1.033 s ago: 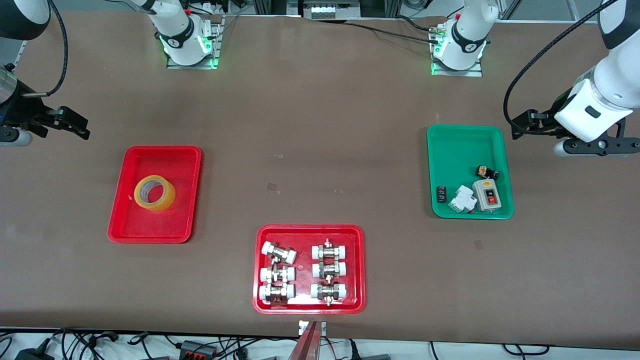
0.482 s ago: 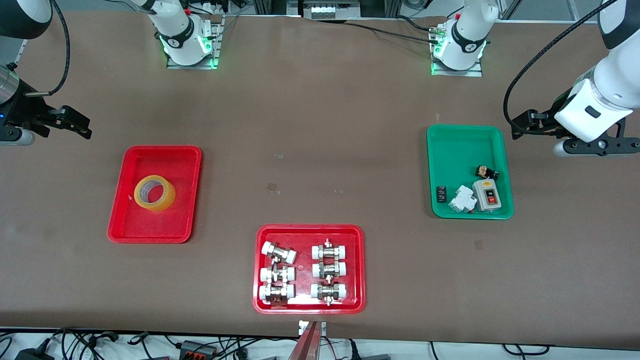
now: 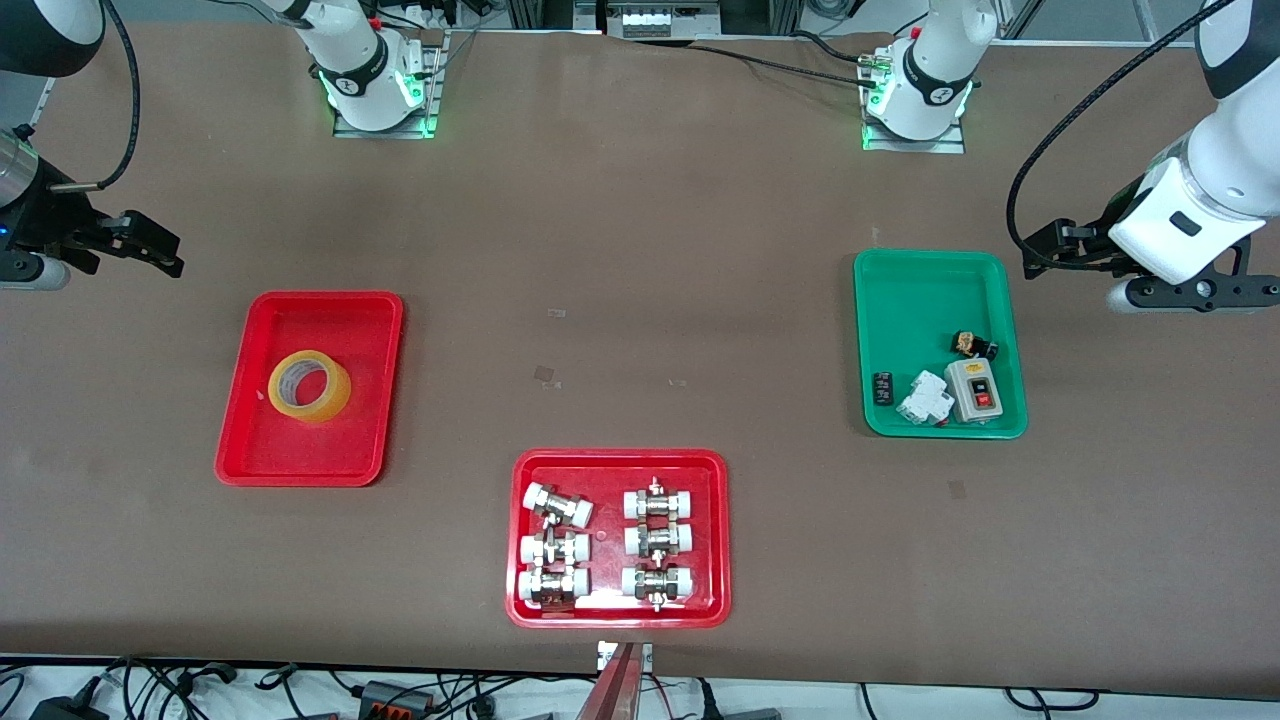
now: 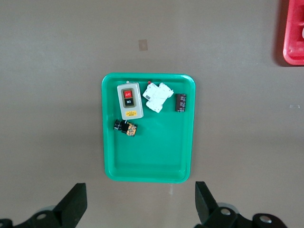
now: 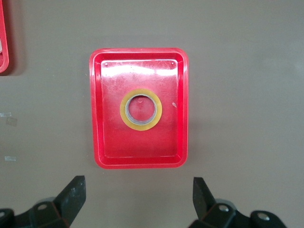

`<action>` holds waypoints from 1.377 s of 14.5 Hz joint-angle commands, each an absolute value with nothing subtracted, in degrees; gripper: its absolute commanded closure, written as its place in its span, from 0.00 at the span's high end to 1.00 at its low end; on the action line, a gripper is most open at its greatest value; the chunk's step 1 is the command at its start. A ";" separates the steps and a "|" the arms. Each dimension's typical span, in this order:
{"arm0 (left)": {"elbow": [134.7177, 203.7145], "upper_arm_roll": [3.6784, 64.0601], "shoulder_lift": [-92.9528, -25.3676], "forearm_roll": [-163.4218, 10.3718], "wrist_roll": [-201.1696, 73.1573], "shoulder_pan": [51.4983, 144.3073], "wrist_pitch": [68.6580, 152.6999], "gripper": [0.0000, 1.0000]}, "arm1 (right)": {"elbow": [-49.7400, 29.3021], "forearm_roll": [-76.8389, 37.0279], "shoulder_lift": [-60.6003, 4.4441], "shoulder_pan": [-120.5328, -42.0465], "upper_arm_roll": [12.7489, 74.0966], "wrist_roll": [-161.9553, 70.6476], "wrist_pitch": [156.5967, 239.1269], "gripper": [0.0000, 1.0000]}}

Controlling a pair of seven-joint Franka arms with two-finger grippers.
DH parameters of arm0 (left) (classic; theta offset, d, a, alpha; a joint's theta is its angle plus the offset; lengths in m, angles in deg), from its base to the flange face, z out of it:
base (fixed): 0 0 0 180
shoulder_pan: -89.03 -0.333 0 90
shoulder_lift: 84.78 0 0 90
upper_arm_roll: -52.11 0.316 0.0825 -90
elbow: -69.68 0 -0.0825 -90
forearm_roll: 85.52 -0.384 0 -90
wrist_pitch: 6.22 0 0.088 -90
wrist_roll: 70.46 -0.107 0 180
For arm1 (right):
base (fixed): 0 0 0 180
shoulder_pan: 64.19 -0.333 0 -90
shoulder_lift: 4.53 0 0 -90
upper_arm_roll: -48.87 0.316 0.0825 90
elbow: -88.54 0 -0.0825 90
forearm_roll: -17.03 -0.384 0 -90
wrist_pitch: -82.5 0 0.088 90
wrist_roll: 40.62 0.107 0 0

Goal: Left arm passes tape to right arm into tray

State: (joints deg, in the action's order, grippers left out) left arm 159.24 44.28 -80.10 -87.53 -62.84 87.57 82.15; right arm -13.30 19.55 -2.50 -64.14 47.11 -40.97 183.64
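Observation:
The yellow tape roll lies flat in the plain red tray at the right arm's end of the table. It also shows in the right wrist view, in the middle of the tray. My right gripper is open and empty, raised over bare table beside the tray's edge toward the robots' bases; its own view shows it too. My left gripper is open and empty, raised over bare table beside the green tray; its own view shows it too.
The green tray holds a grey switch box, a white breaker and small black parts. A red tray with white-capped metal fittings sits near the front camera. Bare brown table lies between the trays.
The right gripper has shifted very slightly. The tape, the trays and the left arm have not moved.

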 commanded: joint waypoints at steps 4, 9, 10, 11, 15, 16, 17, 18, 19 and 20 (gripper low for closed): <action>161.00 44.72 -81.88 -87.89 -63.34 87.97 82.99 1.00 | -13.59 15.28 -1.54 -62.88 46.76 -40.97 182.96 1.00; 160.91 44.72 -81.88 -87.89 -63.34 87.97 82.99 1.00 | -13.59 16.76 -1.19 -63.22 47.73 -42.91 182.70 1.00; 161.00 44.72 -81.88 -87.89 -63.34 87.97 82.99 1.00 | -13.59 16.76 -1.01 -63.22 47.73 -42.91 182.53 1.00; 161.00 44.72 -81.88 -87.89 -63.34 87.97 82.99 1.00 | -13.59 16.76 -1.01 -63.22 47.73 -42.91 182.09 1.00; 161.00 44.72 -81.88 -87.89 -63.34 87.97 82.99 1.00 | -13.59 16.76 -1.01 -63.22 47.64 -42.91 181.56 1.00; 160.91 44.72 -81.88 -87.89 -63.34 87.97 82.99 1.00 | -13.59 16.76 -1.01 -63.22 47.73 -42.91 181.56 1.00; 160.91 44.72 -81.88 -87.89 -63.34 87.97 82.99 1.00 | -13.59 16.76 -1.01 -63.22 47.64 -42.91 181.56 1.00; 161.00 44.72 -81.88 -87.89 -63.34 87.97 82.99 1.00 | -13.59 16.76 -0.84 -63.22 47.64 -42.91 181.56 1.00; 160.91 44.72 -81.79 -87.89 -63.34 87.97 82.99 1.00 | -13.59 16.76 -0.66 -63.22 47.64 -42.91 181.47 1.00; 160.91 44.72 -81.79 -87.89 -63.34 87.97 82.99 1.00 | -13.59 16.76 -0.66 -63.22 47.73 -42.91 181.47 1.00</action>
State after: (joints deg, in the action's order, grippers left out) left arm 159.24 44.28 -80.10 -87.53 -62.84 87.60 82.21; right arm -13.29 16.69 -1.87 -63.57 47.42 -41.81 182.25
